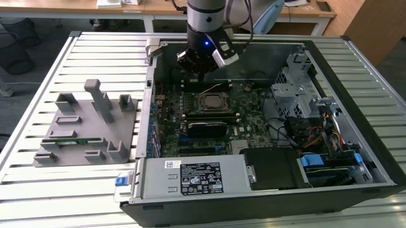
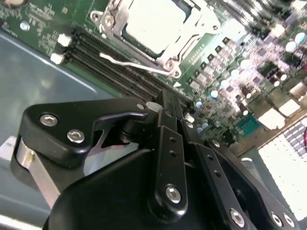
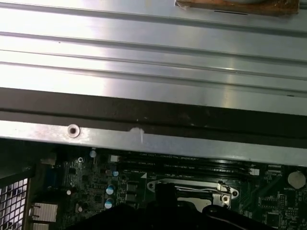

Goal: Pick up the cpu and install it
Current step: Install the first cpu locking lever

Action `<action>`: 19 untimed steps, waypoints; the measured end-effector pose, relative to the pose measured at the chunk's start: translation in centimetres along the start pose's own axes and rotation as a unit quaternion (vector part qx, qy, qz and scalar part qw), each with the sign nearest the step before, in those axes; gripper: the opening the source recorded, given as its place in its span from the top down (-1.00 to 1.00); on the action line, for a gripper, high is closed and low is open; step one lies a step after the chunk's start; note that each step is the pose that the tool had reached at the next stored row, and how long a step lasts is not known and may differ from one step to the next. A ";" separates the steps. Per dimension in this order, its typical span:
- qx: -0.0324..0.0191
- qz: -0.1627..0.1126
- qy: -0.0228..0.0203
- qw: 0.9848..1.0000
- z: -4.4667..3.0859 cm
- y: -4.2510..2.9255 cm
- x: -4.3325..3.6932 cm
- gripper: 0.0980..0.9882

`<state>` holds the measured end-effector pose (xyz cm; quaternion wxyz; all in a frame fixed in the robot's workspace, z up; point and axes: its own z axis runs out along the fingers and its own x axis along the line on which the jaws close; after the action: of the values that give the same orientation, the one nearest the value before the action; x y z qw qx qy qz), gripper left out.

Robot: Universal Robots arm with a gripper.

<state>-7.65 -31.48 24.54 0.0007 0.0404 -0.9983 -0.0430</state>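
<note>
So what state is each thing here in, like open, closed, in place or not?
Computer case: side panel off, lying open on the table.
cpu: seated in its socket on the motherboard, metal frame around it.
Socket lever: thin wire arm sticking out beside the socket, apparently unlatched.
hand: hanging above the motherboard, just behind the socket; holding nothing that shows.
Grey parts holder: on the table beside the case, a green memory stick lying in it.

Metal, plastic and circuit board under workshop light

The cpu (image 2: pixel 154 20) is showing a pale, smooth metal top inside a shiny steel socket frame (image 2: pixel 184 33); the gripper (image 2: pixel 168 112) is looking like matt black plastic with bright screws, and the ribbed metal table (image 1: pixel 95 57) is gleaming beside a dull grey plastic holder (image 1: pixel 85 130).
</note>
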 end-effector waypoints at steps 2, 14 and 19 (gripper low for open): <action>0.000 0.002 -0.002 1.000 0.29 -0.14 0.01 0.98; 0.000 0.007 -0.002 1.000 1.57 0.01 -1.54 0.98; 0.000 0.007 -0.003 1.000 1.66 0.00 -2.33 0.98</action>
<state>-5.34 -31.15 22.89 -0.0015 0.0329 -0.9985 -0.0430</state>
